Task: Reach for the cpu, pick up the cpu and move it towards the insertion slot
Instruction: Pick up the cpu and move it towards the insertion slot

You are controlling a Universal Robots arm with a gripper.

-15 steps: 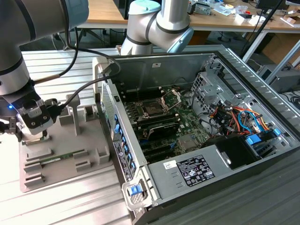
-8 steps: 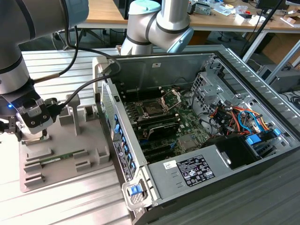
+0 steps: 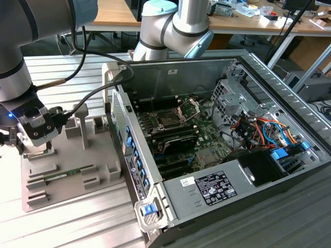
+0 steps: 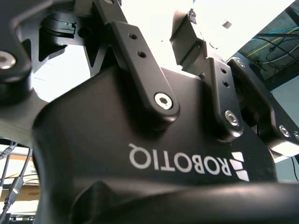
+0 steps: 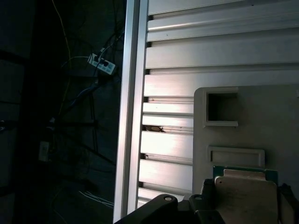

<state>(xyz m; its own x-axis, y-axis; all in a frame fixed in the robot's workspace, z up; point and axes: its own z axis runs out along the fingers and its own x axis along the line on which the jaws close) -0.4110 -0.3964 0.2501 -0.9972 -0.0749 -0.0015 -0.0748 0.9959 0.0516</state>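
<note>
In the first wrist view the cpu (image 5: 245, 189), a flat square chip with a pale metal top and a green rim, lies between my gripper's (image 5: 246, 198) dark fingers (image 5: 205, 191). A finger rests against each of two opposite edges, so the gripper is shut on the cpu. The exterior view puts the gripper (image 3: 35, 150) low over the grey fixture tray (image 3: 77, 186) at that view's left. The insertion slot (image 3: 168, 120), a dark square socket with its silver frame swung up, sits on the green board inside the open computer case, far toward the exterior view's right of the gripper.
A long green memory stick (image 3: 67, 174) lies on the tray among raised grey blocks. The case's side wall (image 3: 129, 160) stands between tray and board. The slatted aluminium table (image 5: 168, 88) ends at an edge rail (image 5: 131, 116), with dark floor and cables beyond.
</note>
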